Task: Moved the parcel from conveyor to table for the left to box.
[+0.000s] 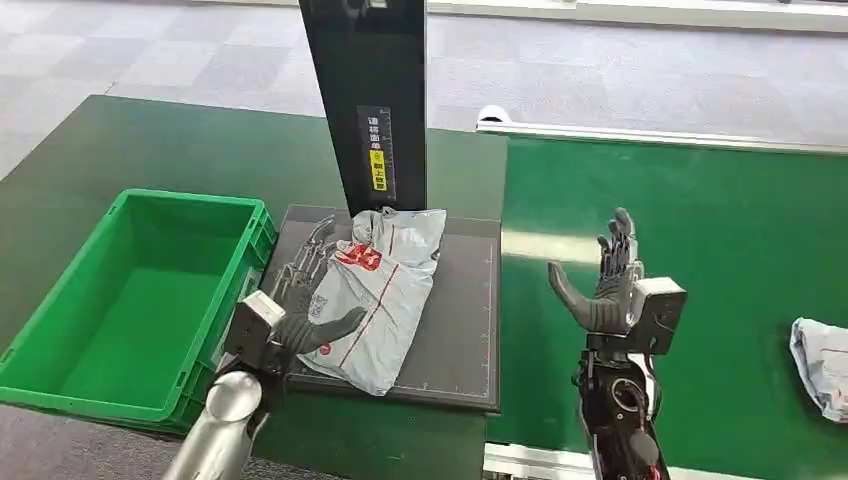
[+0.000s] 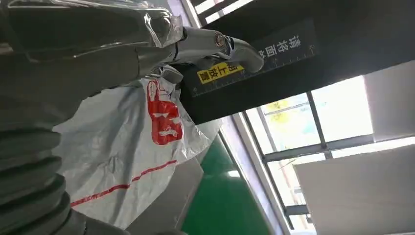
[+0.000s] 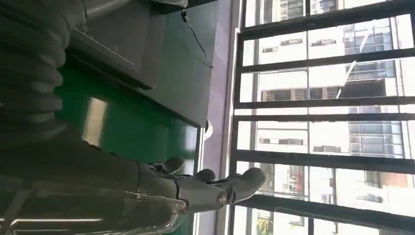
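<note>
While left hand [image 1: 300,325] hovers over parcel [image 1: 385,290], fingers spread — right hand [image 1: 605,285] upright over conveyor [image 1: 720,250], fingers spread.

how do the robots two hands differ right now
The left hand is raised over the grey parcel on the dark platform, its fingers pointing up; the right hand stands upright over the green conveyor, touching nothing. The left hand sits next to the green crate; the right one is nearer a second parcel. Both have their fingers apart.
</note>
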`<control>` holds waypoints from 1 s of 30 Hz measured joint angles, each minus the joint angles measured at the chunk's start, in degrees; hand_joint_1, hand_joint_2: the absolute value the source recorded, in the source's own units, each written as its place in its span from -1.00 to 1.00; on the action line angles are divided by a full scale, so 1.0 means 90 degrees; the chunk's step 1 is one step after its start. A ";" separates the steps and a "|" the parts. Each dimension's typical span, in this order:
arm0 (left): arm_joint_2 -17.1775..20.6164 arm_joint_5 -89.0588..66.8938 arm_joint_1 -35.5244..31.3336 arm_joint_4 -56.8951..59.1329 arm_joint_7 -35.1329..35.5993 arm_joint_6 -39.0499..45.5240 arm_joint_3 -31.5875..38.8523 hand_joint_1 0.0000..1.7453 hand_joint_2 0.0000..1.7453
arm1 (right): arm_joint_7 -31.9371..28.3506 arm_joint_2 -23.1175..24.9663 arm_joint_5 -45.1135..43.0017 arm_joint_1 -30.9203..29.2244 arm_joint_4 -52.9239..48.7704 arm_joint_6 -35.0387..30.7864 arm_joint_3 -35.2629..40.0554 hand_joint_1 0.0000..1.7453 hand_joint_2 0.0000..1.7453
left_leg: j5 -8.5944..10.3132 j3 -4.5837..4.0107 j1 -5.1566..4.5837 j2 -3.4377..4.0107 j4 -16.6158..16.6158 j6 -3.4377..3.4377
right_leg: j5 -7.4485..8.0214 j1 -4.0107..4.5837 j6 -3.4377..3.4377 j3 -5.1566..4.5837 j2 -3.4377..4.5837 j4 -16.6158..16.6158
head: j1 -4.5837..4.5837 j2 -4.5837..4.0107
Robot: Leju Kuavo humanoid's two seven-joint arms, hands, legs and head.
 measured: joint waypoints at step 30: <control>-0.0282 -0.5578 -0.1398 0.2803 0.3084 0.0607 -0.1523 -1.00 1.00 | 0.0398 0.0495 0.0597 0.0522 -0.0354 0.0707 -0.0828 -1.00 1.00 | -0.0006 0.0074 -0.0007 -0.0018 -0.0005 0.0004 | -0.0008 -0.0008 0.0005 0.0093 -0.0007 -0.0001 | -0.0002 -0.0002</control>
